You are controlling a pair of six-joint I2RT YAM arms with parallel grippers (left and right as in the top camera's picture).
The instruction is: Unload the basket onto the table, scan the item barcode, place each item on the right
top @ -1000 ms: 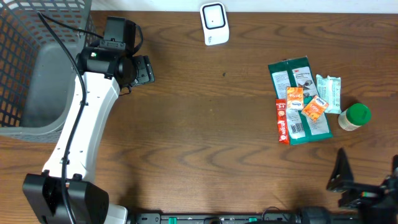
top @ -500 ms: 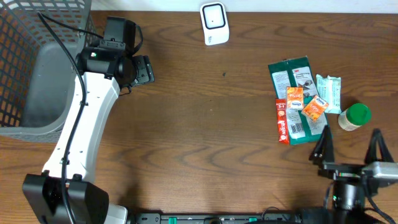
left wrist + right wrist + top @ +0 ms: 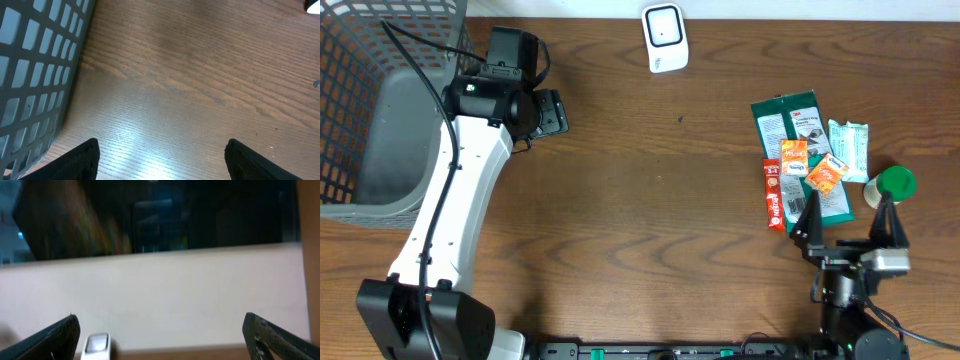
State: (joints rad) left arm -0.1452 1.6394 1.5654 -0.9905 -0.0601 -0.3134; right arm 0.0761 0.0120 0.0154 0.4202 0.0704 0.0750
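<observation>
Nearest us, at about 5 o'clock on the counter (image 3: 650, 230), the right gripper (image 3: 848, 218) stands with its jaws spread wide and nothing between them, its tips at the near edge of the heap of goods. Its own camera looks out level at a wall and a dark window, so we judge it gives no help in aiming downward.

Just beyond, at 3 o'clock, lie the things to scan. A green pouch (image 3: 798, 150) has a red stick packet (image 3: 773, 195) along its 9 o'clock edge, two orange sachets (image 3: 794, 157) on top and a pale wrapped packet (image 3: 848, 150) at its 3 o'clock side. A green-lidded jar (image 3: 892, 186) sits close by one finger. The danger we see is a crowded grab: the wide jaws could close on pouch and sachets together, or nudge the jar over. Flat packets on wood may also slip the pinch, and a barcode may end up turned away from the reader.

Farther off, at 10 o'clock, the left gripper (image 3: 555, 112) hangs open and empty beside the grey mesh basket (image 3: 360, 60). Farthest, at 12 o'clock, stands the white barcode scanner (image 3: 663, 38), well apart from the heap.
</observation>
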